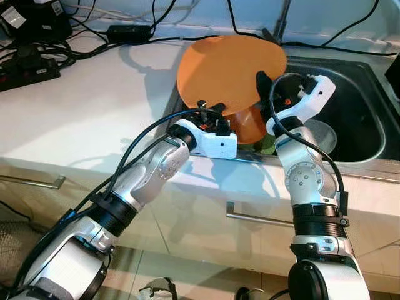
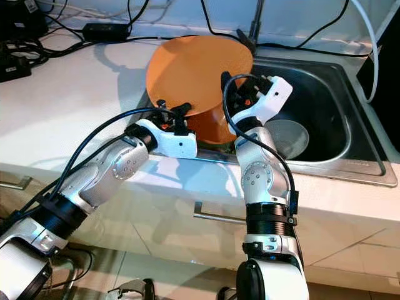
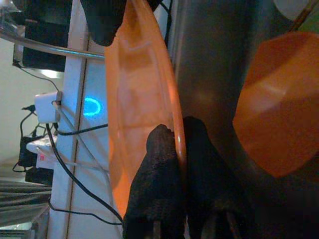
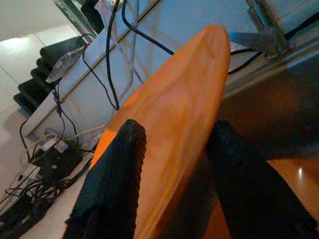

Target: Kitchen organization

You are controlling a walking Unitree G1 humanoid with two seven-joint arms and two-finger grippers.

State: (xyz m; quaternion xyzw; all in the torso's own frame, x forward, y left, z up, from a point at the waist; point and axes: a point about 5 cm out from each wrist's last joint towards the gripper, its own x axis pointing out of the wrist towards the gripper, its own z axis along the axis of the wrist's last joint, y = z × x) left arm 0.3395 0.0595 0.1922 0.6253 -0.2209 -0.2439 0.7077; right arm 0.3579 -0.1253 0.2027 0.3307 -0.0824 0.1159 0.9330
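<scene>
Your left pincer [image 3: 174, 149] pinched the orange plate [image 1: 228, 72] rim; your right pincer [image 4: 174, 164] stood open around its other edge — stiff, light, probably slick.

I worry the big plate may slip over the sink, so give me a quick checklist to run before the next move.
1. Left gripper pinching the rim of the round orange plastic plate: ok.
2. Right gripper straddling the plate's opposite edge: ok; open, not closed on it.
3. Plate lifted off the white countertop: ok, tilted above the steel sink.
4. Orange cup directly under the plate: not ok, risk of contact.
5. Black cables apart from the plate: ok.
</scene>
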